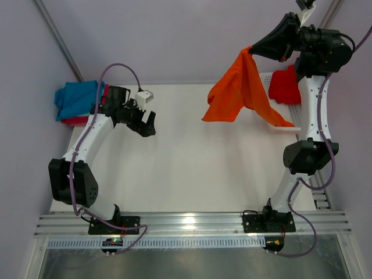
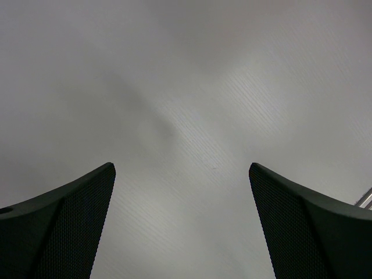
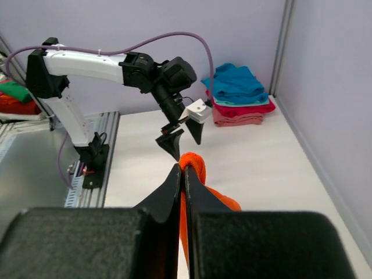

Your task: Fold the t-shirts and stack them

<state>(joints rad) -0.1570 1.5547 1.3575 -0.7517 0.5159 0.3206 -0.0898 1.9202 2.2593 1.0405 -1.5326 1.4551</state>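
My right gripper is raised high at the back right and is shut on a bright orange t-shirt, which hangs down from it with one end trailing onto the white mesh basket. In the right wrist view the orange cloth is pinched at my fingertips. A red shirt lies in the basket. A stack of folded shirts, teal on top over red and pink, sits at the far left; it also shows in the right wrist view. My left gripper is open and empty over bare table.
The purple walls close in the table at the back and on both sides. An aluminium rail runs along the near edge, with both arm bases on it.
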